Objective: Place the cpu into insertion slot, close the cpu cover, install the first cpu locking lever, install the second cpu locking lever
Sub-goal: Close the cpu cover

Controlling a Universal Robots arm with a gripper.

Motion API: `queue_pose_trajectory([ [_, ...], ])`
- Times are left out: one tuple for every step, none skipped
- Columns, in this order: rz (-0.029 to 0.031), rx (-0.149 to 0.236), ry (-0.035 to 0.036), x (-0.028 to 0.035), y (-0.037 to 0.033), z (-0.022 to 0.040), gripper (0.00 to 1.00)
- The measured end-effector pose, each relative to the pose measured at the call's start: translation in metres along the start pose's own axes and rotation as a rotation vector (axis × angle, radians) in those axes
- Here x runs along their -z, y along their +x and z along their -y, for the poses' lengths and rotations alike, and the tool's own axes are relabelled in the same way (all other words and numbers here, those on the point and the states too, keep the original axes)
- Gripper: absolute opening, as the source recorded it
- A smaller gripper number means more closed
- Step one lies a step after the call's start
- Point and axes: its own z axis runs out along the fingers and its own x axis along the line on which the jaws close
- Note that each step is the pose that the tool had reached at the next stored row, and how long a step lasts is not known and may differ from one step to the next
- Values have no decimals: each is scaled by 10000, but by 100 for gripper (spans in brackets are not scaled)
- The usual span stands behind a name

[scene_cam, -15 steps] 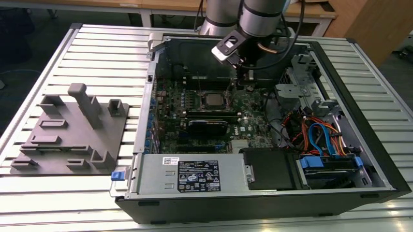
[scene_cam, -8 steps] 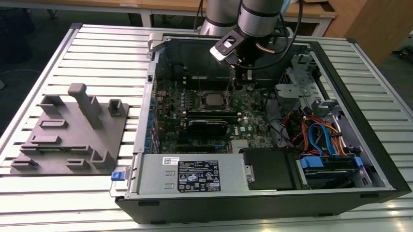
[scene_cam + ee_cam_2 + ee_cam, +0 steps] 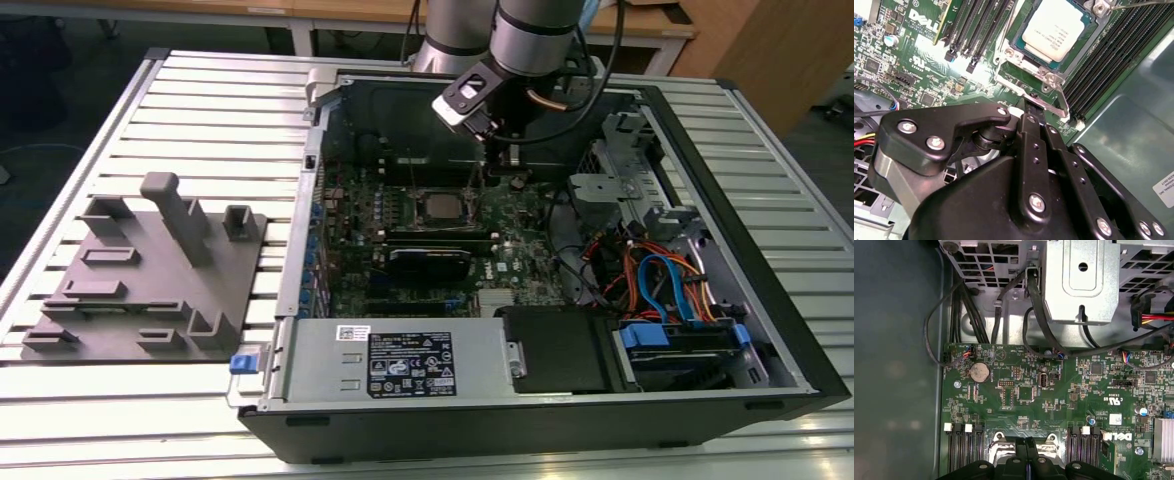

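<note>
The chip (image 3: 1054,29) sat flat in its socket (image 3: 1085,44) just ahead of the jaws, silver top up. The metal cover (image 3: 1019,70) stood open rather than lying down around it. I had the gripper (image 3: 1030,111) drawn narrow, its fingertips all but together with nothing I could see between them. Its tip was at the cover's near lip, touching or very nearly; I could not tell which. I judged the step in hand to be seating that cover. Doing it well meant swinging the cover over on its hinge and down, never pressing on the chip, and keeping the tip centred so it could not skid onto the green board (image 3: 1019,390). The memory slots (image 3: 979,30) flanked the jaws on both sides, leaving little room to wander. Beyond the chip from the jaws, a thin lever rod (image 3: 1139,4) crossed the socket's far corner; I could not tell whether it was hooked.
</note>
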Motion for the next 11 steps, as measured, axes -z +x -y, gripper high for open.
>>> queue_pose_trajectory([
  [0, 0, 0, 0, 0, 3, 10],
  [-1, 1, 0, 0, 0, 6, 10],
  [0, 1, 0, 0, 0, 8, 10],
  [-1, 1, 0, 0, 0, 11, 10],
  [0, 1, 0, 0, 0, 13, 10],
  [0, 1, 0, 0, 0, 16, 10],
  [0, 1, 0, 0, 0, 19, 10],
  [0, 1, 0, 0, 0, 22, 10],
  [0, 1, 0, 0, 0, 25, 10],
  [0, 0, 0, 0, 0, 27, 10],
  [0, 1, 0, 0, 0, 29, 10],
])
